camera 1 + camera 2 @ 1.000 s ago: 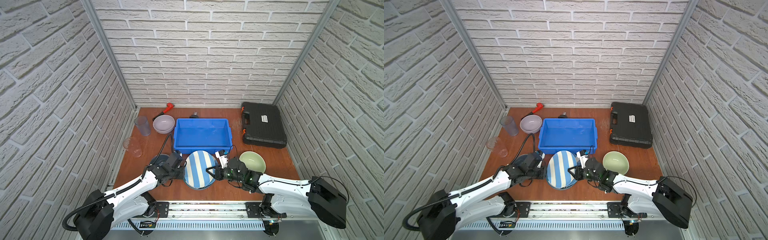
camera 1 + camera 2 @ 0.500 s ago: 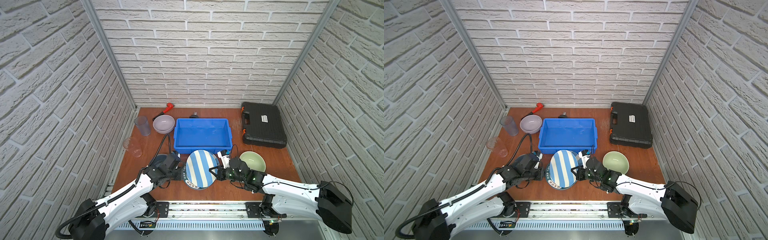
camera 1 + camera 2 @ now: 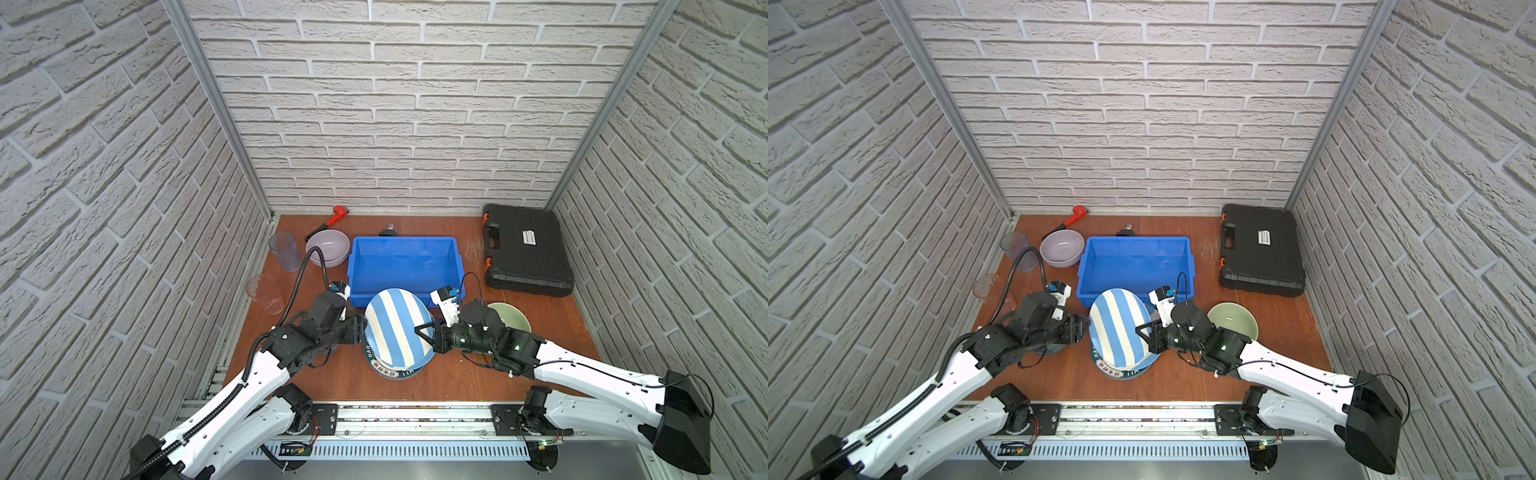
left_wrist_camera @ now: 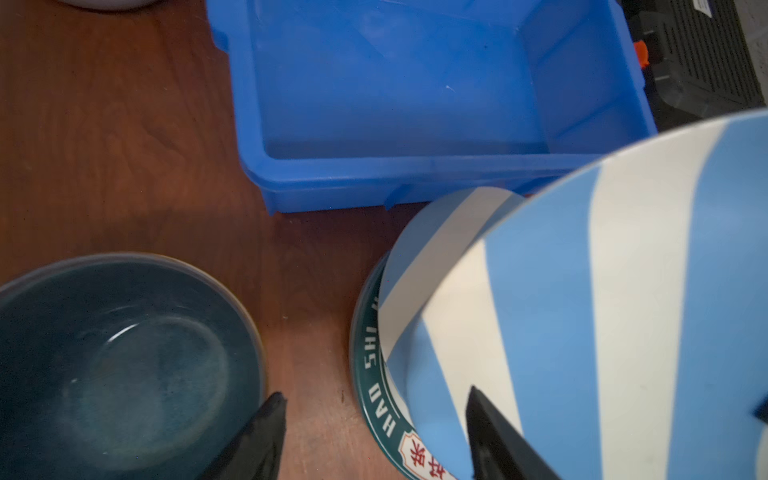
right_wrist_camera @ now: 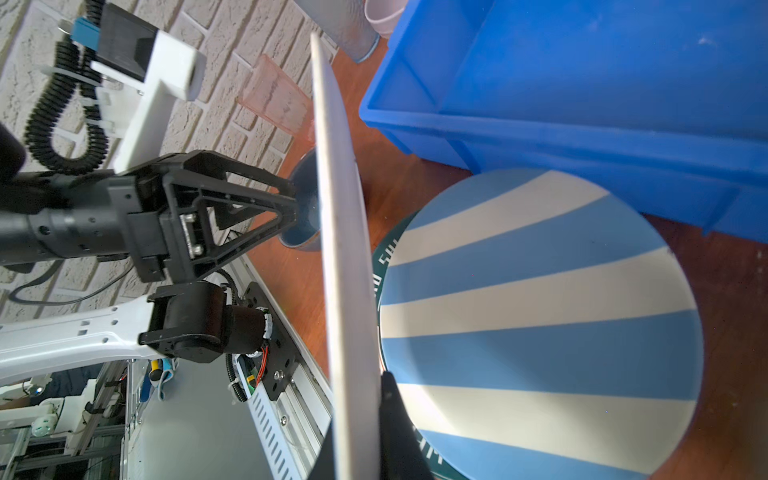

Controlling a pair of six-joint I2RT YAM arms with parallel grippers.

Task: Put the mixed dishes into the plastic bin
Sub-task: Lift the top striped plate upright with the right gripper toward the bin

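Your right gripper (image 3: 427,337) is clamped on the plate (image 3: 395,328) rim, holding it tilted for the bin (image 3: 403,266) just ahead. Your left gripper (image 3: 358,331), jaws apart, sits beside the opposite edge, carrying nothing.

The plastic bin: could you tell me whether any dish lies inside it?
No, the plastic bin shows only its bare blue floor.

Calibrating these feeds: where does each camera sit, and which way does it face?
Top views: high at the front, looking down toward the back wall; left arm, right arm show whole.
Left wrist: left arm, facing blue bin and dark blue bowl; open jaws show.
Right wrist: right arm, facing the left gripper; jaws clamp the raised striped plate.
Shared: blue bin, raised striped plate.
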